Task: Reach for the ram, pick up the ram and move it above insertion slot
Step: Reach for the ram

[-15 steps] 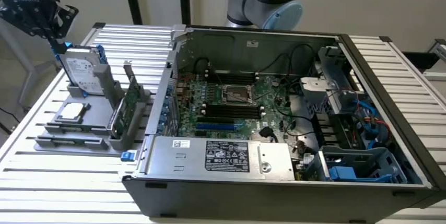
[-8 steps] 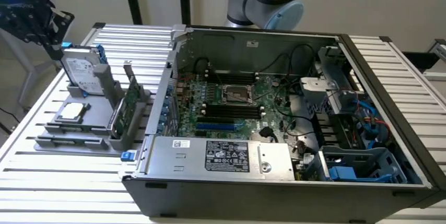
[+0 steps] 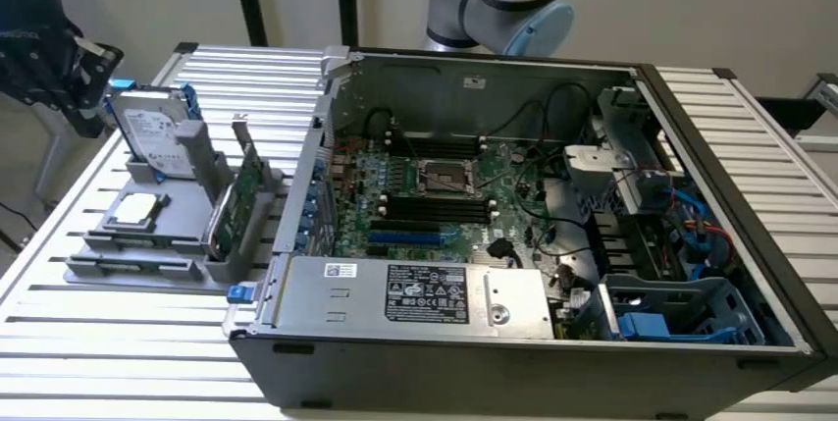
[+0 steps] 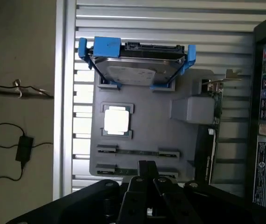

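The ram [image 4: 138, 152] is a thin green stick standing on edge between two clips of the grey holder tray [image 4: 156, 135], close ahead of my fingertips. My gripper [image 4: 146, 173] is shut with nothing in it and hangs above the tray's near end, apart from the ram. In the exterior view the gripper [image 3: 59, 68] is the black mass above the tray [image 3: 183, 220] at the exterior view's left. The black memory slots [image 3: 433, 207] lie beside the processor socket [image 3: 443, 178] inside the open computer case [image 3: 733, 244].
On the tray are a hard drive [image 4: 137, 67] in a blue bracket, a square processor chip [image 4: 117, 119] and a wider green card [image 4: 215, 116] with a metal bracket. The slatted metal table [image 3: 118, 342] carries both tray and case. Cables [image 4: 11, 140] lie on the floor.
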{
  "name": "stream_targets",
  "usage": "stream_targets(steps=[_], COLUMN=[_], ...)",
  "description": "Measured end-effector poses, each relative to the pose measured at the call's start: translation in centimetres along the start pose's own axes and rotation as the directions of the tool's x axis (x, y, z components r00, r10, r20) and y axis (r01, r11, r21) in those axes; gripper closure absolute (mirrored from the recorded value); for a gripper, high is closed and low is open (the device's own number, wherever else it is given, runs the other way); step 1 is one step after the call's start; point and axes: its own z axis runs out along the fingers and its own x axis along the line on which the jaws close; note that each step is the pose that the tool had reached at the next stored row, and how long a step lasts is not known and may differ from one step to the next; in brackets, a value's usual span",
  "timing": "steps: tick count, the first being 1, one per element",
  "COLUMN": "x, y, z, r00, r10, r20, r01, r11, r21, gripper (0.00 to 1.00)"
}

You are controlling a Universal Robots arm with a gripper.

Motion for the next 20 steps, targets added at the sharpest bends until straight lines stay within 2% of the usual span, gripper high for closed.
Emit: stream_targets(steps=[4,7,13,18,20], x=[-0.1,-0.4,-1.5,-1.5,-1.5], y=[-1.82,-2.61,-3.36,-3.78,-3.8], z=[0.08,0.19,0.43,0.51,0.55], r00=[1.0,1.0,1.0,1.0,0.9998], r10=[0.0,0.0,-0.005,-0.005,-0.021], r20=[0.0,0.0,-0.0003,-0.0022,-0.0032], r01=[0.0,0.0,0.005,0.005,0.021], r11=[1.0,1.0,1.0,1.0,0.9998], r21=[-0.0001,0.0,0.0,-0.0003,-0.0002], gripper=[0.89,0.89,0.89,0.89,0.89])
